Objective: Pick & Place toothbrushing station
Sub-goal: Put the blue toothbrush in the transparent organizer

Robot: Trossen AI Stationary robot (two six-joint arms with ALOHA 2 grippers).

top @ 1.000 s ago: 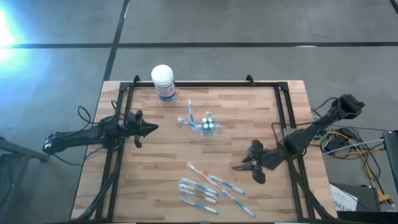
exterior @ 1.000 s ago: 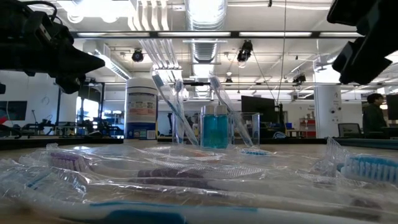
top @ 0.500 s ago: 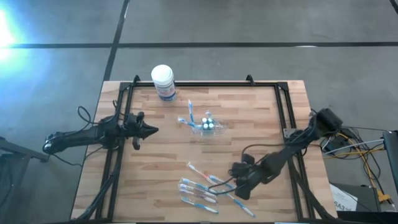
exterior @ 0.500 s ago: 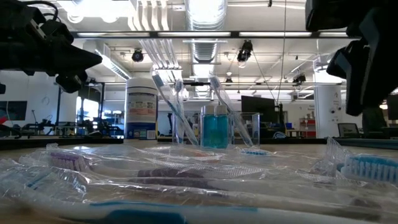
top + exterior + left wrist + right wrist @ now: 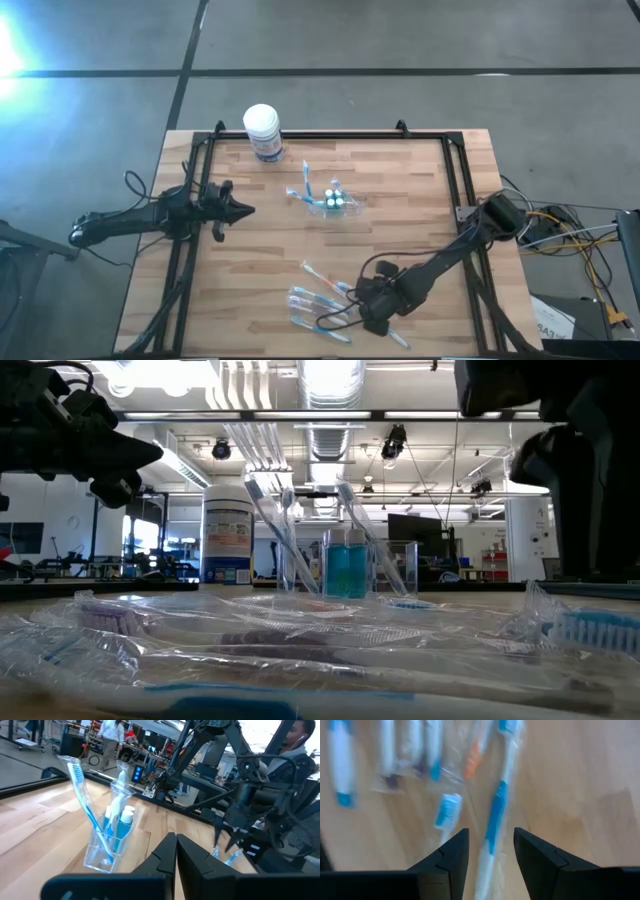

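Wrapped toothbrushes [image 5: 320, 305] are lying at lower centre, near the table [image 5: 260, 260] front edge. The right hand [image 5: 372, 312] is hovering open astride one, gripping nothing. The left hand [image 5: 240, 209] is waiting shut at mid-left.

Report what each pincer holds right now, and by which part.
Nothing is held. The right pincer is open above a wrapped toothbrush on the table, not gripping it. The left pincer is shut and empty.

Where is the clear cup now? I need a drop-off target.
High view: the clear cup stands mid-table toward the far edge, beside the white-lidded tub.
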